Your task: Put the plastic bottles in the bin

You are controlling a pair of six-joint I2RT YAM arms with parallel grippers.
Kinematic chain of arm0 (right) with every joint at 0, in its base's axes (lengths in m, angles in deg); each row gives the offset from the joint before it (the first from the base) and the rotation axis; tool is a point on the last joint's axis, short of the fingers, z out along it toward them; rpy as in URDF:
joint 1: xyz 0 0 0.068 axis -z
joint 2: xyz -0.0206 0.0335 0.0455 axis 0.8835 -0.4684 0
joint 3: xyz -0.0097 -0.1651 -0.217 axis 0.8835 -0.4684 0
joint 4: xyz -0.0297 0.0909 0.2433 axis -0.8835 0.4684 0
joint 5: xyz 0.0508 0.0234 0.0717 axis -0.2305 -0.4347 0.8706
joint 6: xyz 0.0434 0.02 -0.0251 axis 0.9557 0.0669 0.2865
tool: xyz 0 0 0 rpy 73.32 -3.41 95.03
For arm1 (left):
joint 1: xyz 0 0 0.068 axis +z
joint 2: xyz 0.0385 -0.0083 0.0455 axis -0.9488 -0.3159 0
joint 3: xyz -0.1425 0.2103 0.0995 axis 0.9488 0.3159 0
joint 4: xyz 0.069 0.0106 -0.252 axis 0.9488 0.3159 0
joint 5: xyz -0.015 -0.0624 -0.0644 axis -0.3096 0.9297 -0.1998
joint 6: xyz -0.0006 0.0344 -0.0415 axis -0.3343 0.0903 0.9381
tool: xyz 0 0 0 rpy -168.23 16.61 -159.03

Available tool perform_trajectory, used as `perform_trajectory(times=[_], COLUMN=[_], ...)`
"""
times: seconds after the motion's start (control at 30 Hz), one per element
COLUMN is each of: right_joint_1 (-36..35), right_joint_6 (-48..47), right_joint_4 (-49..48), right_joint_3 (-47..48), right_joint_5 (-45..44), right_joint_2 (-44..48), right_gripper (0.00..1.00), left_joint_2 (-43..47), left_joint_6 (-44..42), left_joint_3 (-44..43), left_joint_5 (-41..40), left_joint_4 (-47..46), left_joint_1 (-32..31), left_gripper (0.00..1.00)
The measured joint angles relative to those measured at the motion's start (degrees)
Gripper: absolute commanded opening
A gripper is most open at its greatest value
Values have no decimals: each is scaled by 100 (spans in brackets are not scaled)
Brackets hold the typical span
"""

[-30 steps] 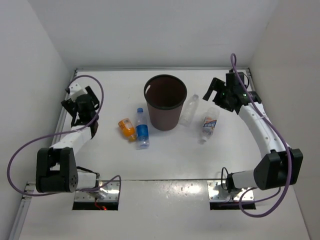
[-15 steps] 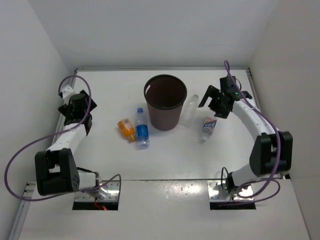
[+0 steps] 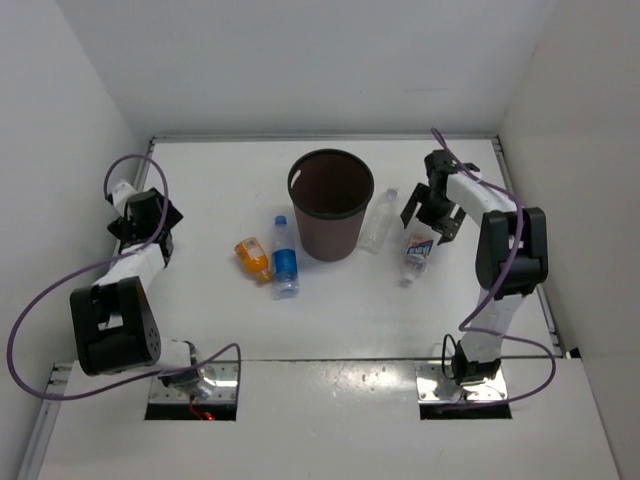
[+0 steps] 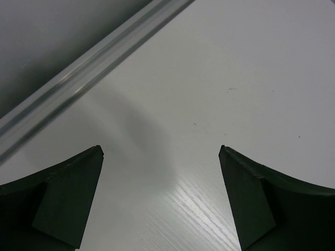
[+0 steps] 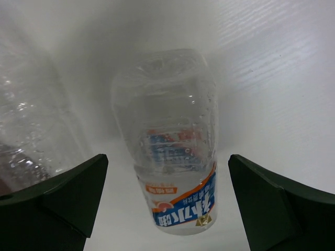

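Both arms have drawn in since a second ago. Right claw (image 3: 428, 212) now hangs wide open, gripping nothing, over the labelled bottle (image 5: 172, 157), which lies on the bench (image 3: 300, 320) right of the bin (image 3: 330, 238). Left claw (image 4: 161, 150) is open and empty at the bench's left edge.

round tapered dark brown plastic bin (image 3: 330, 235): 1
plastic bottles, total: 4, all outside the bin
stubby orange plastic bottle (image 3: 254, 256): 1, at 8 o'clock from the bin
clear plastic bottle with blue label and blue cap (image 3: 285, 260): 1, also 8 o'clock, nearer the bin
plain clear plastic bottle (image 3: 379, 221): 1, at 3 o'clock
clear plastic bottle with white/red/blue label (image 3: 418, 254): 1, at 4 o'clock
white robot arms: 2, left arm (image 3: 135, 268) and right arm (image 3: 500, 240)
grippers: 2, left gripper (image 4: 162, 157) and right gripper (image 3: 428, 212)
dark fingers (image 4: 68, 193) per wrist view: 2
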Motion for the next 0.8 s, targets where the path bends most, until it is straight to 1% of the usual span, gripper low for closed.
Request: perform_trajectory(times=[0.17,0.27,0.3,0.33,0.37,0.43,0.53,0.57,0.6,0.67,0.7,0.8], right_joint_1=[7,7,7,7,7,7,7,15,22,42,48,74], right_joint_6=[13,15,17,26,20,17,9,2,-13,-20,-26,-35], right_joint_4=[103,81,79,79,72,42,-31,-28,-28,-31,-31,-105], right_joint_3=[-2,-48,-68,-81,-96,-151,-299,-328,-343,-348,-348,-415], right_joint_5=[-20,-20,-15,-13,-9,4,31,37,52,101,114,157], right_joint_2=[-238,-289,-310,-337,-376,-461,-568,-610,-647,-678,-678,-627], right_gripper=[100,88,80,77,77,73,71,69,65,65,59,52], left_joint_2=[-157,-254,-269,-273,-273,-273,-273,-271,-271,-273,-271,-271], left_joint_6=[28,61,76,90,94,96,109,114,116,111,111,111], left_joint_3=[-31,-68,-76,-76,-76,-76,-76,-74,-68,-48,-31,37], left_joint_5=[186,254,310,354,417,514,601,629,656,695,728,796], left_joint_4=[-9,-7,-11,-17,-31,-83,-133,-151,-170,-212,-234,-269], left_joint_1=[446,529,533,538,538,538,538,538,538,538,538,538], left_gripper=[100,100,100,100,100,100,100,100,100,100,100,100])
